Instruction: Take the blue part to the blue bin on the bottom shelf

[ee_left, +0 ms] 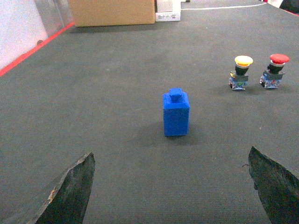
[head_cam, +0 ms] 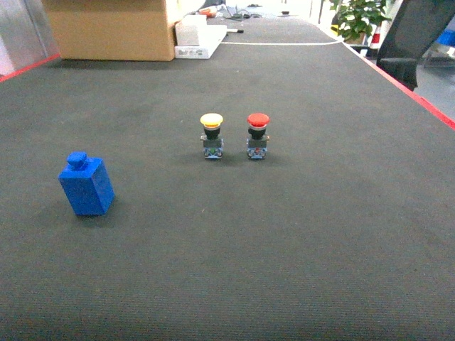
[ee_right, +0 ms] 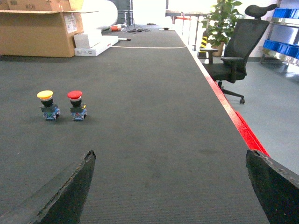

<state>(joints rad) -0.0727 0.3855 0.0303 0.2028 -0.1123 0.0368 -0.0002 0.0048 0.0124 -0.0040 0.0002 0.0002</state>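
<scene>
The blue part [head_cam: 86, 184] is a small upright block with a knob on top, standing on the dark mat at the left. In the left wrist view the blue part [ee_left: 175, 113] stands ahead of my left gripper [ee_left: 170, 161], which is open and empty, well short of it. My right gripper [ee_right: 171, 158] is also open, with only bare mat between its fingers. Neither gripper shows in the head view. The blue bin on the bottom shelf is not identifiable; only blue bins [ee_right: 285, 47] on a far rack show at the right edge of the right wrist view.
A yellow push button [head_cam: 212, 135] and a red push button [head_cam: 257, 135] stand side by side mid-mat. A cardboard box [head_cam: 110, 28] and white boxes [head_cam: 200, 39] sit at the back. A red line [ee_right: 233, 116] edges the mat on the right; an office chair [ee_right: 236, 51] stands beyond.
</scene>
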